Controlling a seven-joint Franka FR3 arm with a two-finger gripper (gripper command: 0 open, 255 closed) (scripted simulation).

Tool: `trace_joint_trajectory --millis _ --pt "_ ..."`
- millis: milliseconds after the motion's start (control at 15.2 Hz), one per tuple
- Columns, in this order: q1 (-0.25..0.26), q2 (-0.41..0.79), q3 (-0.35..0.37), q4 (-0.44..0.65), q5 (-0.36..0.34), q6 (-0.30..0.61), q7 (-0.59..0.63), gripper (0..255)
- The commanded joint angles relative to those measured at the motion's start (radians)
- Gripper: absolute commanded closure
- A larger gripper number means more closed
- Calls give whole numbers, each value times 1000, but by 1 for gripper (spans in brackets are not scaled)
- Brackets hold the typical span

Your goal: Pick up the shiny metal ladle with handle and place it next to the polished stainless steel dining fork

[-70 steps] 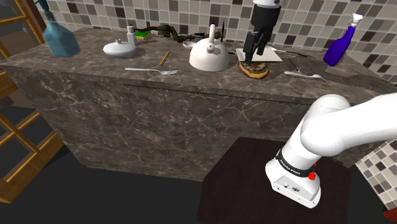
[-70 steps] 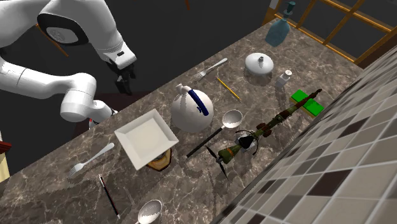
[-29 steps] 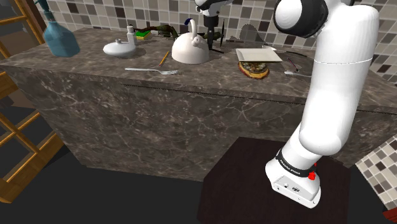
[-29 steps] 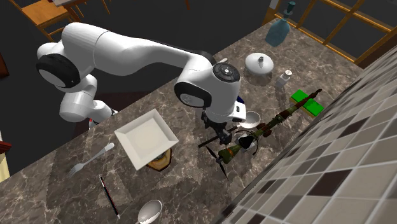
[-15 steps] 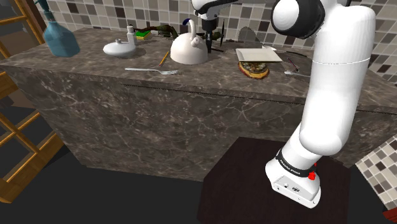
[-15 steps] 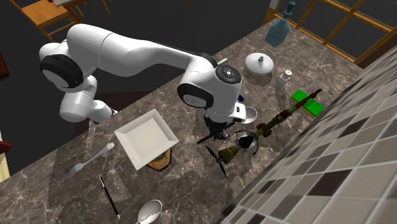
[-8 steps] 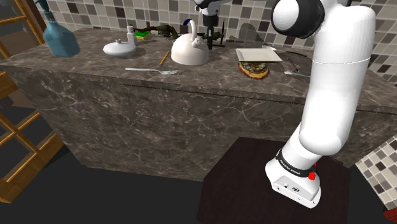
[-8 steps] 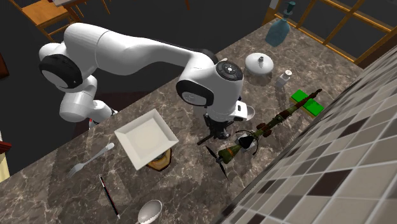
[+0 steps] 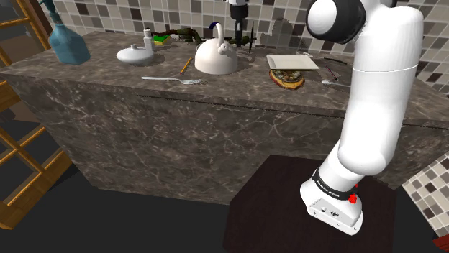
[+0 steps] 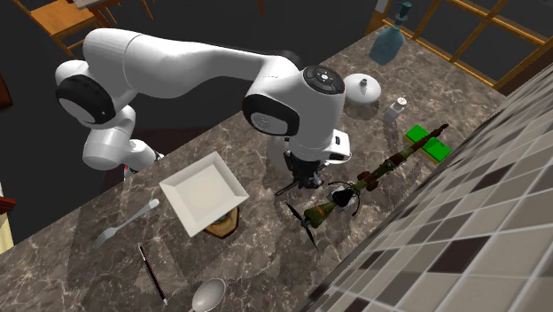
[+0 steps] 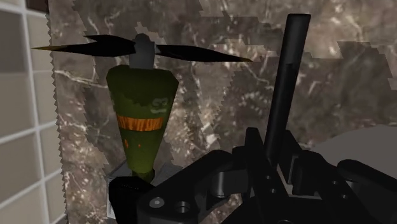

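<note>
Half done, approx.: my gripper [image 11: 272, 159] is closed on the ladle [image 11: 287, 76] by its dark handle, at the counter [image 9: 230, 83] back, near the white kettle [image 9: 216, 57]. Left: carry to the fork [image 9: 171, 78], release.

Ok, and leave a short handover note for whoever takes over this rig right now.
Pincer: shut on the ladle, clasping its dark handle.
Ladle: held over the back of the counter, behind the white kettle.
Forks: one near the counter's front edge by the yellow pencil, another past the white plate; I cannot tell which one is meant.
Done: ladle grasped.
Left: carry it to the fork, set it down alongside, open and withdraw.
</note>
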Motion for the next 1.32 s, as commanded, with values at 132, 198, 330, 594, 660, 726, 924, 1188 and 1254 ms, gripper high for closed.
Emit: trace_joint_trajectory --millis 132,198,330,594,660,726,924,1188,1254 --pt "-7 13 -1 73 5 -61 -8 255" --pt "-8 18 -1 93 6 -77 -10 255" --pt "-13 28 -1 136 9 -109 -15 255" --pt "-19 -38 -13 64 -7 -98 -40 255" --pt "-22 -74 -19 14 -16 -80 -50 255" --pt "-25 -107 -25 -33 -25 -64 -61 255" --pt "-38 -198 -44 -155 -52 -23 -95 255" --pt "-63 -302 -71 -285 -86 16 -145 255" --pt "-70 -325 -78 -313 -94 24 -158 255"
